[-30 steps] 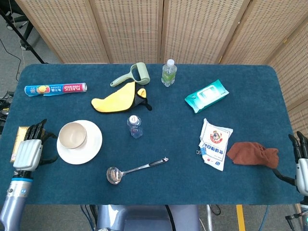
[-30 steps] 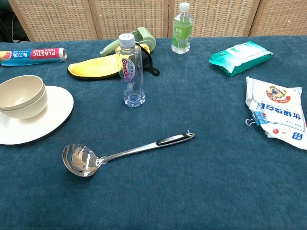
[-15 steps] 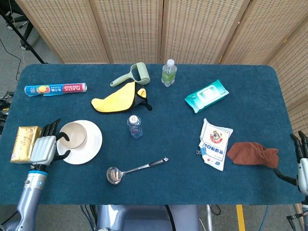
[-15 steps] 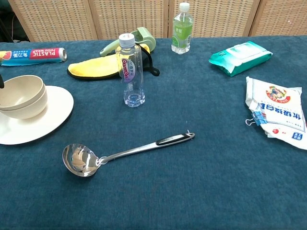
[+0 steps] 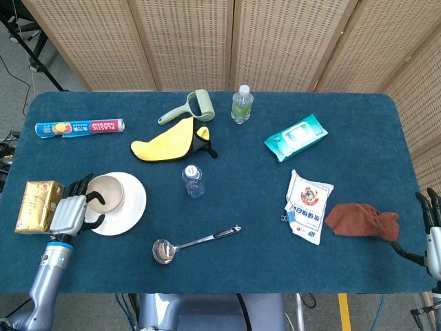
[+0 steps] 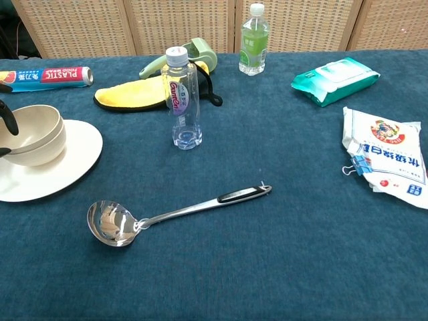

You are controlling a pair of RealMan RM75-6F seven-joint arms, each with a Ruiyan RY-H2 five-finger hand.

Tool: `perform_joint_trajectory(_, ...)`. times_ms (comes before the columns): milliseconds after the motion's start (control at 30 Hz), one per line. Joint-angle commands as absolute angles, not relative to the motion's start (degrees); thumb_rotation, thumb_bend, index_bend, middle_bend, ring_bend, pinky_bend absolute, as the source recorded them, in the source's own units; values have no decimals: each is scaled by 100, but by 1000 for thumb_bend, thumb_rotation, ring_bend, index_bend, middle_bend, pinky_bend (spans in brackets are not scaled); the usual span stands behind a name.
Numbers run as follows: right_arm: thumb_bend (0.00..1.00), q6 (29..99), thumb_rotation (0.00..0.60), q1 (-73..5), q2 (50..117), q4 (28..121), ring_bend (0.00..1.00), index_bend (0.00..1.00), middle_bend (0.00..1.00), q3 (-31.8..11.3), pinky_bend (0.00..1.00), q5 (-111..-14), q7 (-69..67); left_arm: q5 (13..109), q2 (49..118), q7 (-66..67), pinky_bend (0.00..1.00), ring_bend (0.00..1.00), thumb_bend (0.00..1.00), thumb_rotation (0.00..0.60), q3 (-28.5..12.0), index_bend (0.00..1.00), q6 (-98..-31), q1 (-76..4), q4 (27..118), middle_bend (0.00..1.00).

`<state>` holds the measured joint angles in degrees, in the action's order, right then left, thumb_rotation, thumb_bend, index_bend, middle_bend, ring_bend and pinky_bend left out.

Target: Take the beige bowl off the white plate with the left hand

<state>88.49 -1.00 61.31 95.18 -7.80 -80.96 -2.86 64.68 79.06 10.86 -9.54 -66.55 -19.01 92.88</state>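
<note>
The beige bowl (image 5: 107,193) sits on the white plate (image 5: 136,204) at the table's left front; the chest view shows the bowl (image 6: 30,134) on the plate (image 6: 70,167) at the left edge. My left hand (image 5: 69,212) is against the bowl's left side with its fingers spread. One dark fingertip (image 6: 8,124) reaches over the rim and another lies low at the bowl's side. No firm grip shows. My right hand (image 5: 432,238) hangs off the table's right edge, fingers extended, holding nothing.
A yellow box (image 5: 34,205) lies just left of my left hand. A small water bottle (image 5: 193,181) stands right of the plate and a steel ladle (image 5: 194,242) lies in front. A plastic wrap roll (image 5: 79,127) and a yellow cloth (image 5: 169,142) lie behind.
My left hand has moved right, from over the yellow box to the bowl's left side, and its fingertips have come into the chest view. The bowl, the plate and the right hand have stayed put.
</note>
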Motion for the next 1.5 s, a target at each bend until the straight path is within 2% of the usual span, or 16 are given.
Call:
perform_joint_trajectory(33, 0, 8842, 600, -102, 6128, 9515, 0, 0, 0, -782, 0, -8090, -293, 6445, 7918, 1072, 0, 0, 308, 600, -951, 505, -6656, -1909, 9270, 0)
perform_joint_trajectory(933, 0, 8804, 600, -109, 6108, 9543, 0, 0, 0, -783, 0, -8054, -310, 6121, 8006, 1180, 0, 0, 347, 600, -911, 574, -6548, -2054, 9115, 0)
perform_joint_trajectory(1300, 0, 8794, 600, -110, 6095, 9554, 0, 0, 0, -787, 0, -8046, -353, 5896, 8027, 1392, 0, 0, 429, 600, -898, 577, -6478, -2131, 9132, 0)
perform_joint_trajectory(1500, 0, 8795, 600, -111, 6094, 9554, 0, 0, 0, -790, 0, -8044, -365, 5849, 8040, 1415, 0, 0, 457, 600, -901, 628, -6514, -2144, 9129, 0)
